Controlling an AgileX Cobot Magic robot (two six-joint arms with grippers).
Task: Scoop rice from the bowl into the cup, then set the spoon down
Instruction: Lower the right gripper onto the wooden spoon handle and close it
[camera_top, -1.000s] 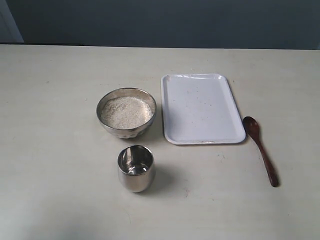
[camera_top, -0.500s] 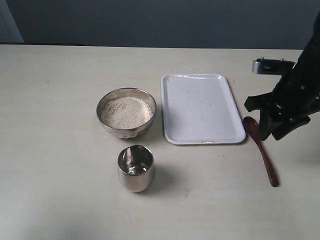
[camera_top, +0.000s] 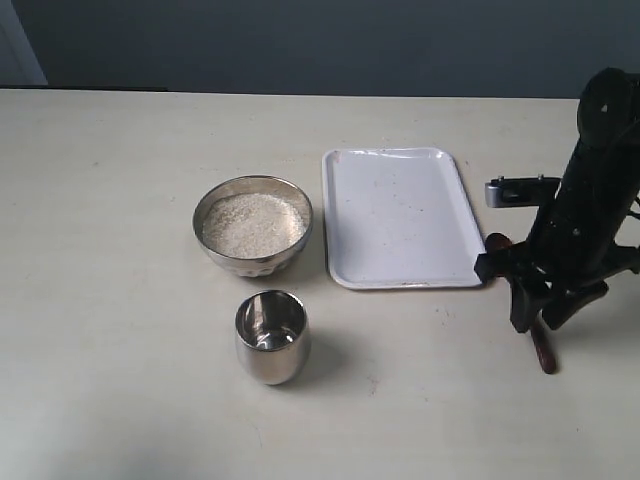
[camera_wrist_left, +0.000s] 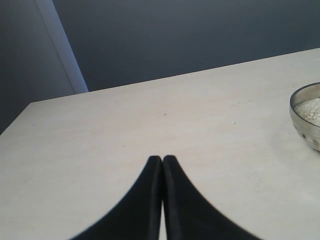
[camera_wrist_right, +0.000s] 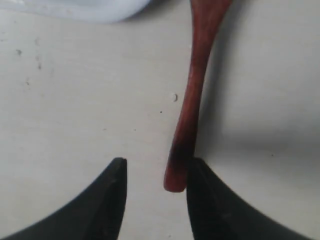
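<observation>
Spoon (camera_top: 543, 352): flat on the table (camera_top: 120, 380) at near right, with the handle end nearest and the head toward the far side beside the tray's near right corner. The arm hides most of it in the exterior view.
Right gripper (camera_top: 538, 312): low over the handle, jaws spread and holding nothing. In the wrist view the handle tip lies between the fingers (camera_wrist_right: 205, 200), close against one of them; contact cannot be told.
Handling: the spoon looks light, stiff and thin, with a smooth finish that may slip or roll. It lies low, so the fingertips probably need to come almost to the tabletop.
Hold: a pinch across the handle a little up from the tip seems best. The head then stays free, and the spoon is less likely to pivot than with a grip at the very end.
Cup (camera_top: 272, 340): upright, near centre-left, seemingly empty, close to the bowl but apart from it.
Bowl (camera_top: 250, 265): just beyond the cup, holding rice (camera_top: 253, 222), well left of the spoon.
Tray (camera_top: 400, 215): white and bare, just right of the bowl.
Left gripper (camera_wrist_left: 162, 165): fingers pressed together on nothing, above bare table with the bowl's edge in its wrist view.
</observation>
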